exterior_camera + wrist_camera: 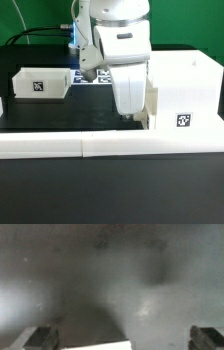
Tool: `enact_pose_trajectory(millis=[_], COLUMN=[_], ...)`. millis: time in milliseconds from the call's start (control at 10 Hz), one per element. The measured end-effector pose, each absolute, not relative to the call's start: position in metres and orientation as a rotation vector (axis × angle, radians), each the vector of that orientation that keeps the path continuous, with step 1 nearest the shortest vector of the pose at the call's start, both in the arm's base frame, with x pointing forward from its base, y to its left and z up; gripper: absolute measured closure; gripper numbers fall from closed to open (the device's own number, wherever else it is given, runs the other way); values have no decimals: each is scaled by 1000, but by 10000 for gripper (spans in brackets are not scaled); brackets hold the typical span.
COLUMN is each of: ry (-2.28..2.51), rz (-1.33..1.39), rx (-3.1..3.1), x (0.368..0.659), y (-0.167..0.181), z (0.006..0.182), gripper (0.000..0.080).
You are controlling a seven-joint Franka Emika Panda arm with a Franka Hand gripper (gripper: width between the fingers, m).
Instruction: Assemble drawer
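Note:
The large white cube-like housing (186, 92) stands at the exterior view's right, with a square tag on its front face. One small open-topped tray (40, 83) with a tag sits at the exterior view's left. My gripper (131, 114) hangs low, close to the housing's left side, where another white part (151, 106) shows, partly hidden by the hand. In the wrist view my gripper (125, 339) has its fingers (42, 338) wide apart over a blurred grey surface. A white edge (100, 346) lies between them, touching neither.
Long low white bars (110, 147) run along the front of the black table. The marker board (92, 80) lies behind the arm, mostly hidden by it. A green backdrop spans the back.

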State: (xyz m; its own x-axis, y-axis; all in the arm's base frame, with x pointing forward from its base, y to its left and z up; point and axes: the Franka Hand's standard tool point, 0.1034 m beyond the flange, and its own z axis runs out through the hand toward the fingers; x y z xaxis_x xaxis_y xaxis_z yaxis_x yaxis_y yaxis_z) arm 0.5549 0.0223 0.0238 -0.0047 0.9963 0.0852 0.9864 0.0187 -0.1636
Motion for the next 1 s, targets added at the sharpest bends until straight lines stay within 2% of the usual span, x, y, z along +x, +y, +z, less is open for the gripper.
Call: enact_pose_trajectory(millis=[400,600,1000], ry=[-2093,-2087,-2066], rz=[97,61,3], rx=[-2098,-2166,-2256], x=[558,553,518], y=[19,-3,-28], z=[26,25,34], gripper=[151,151,151])
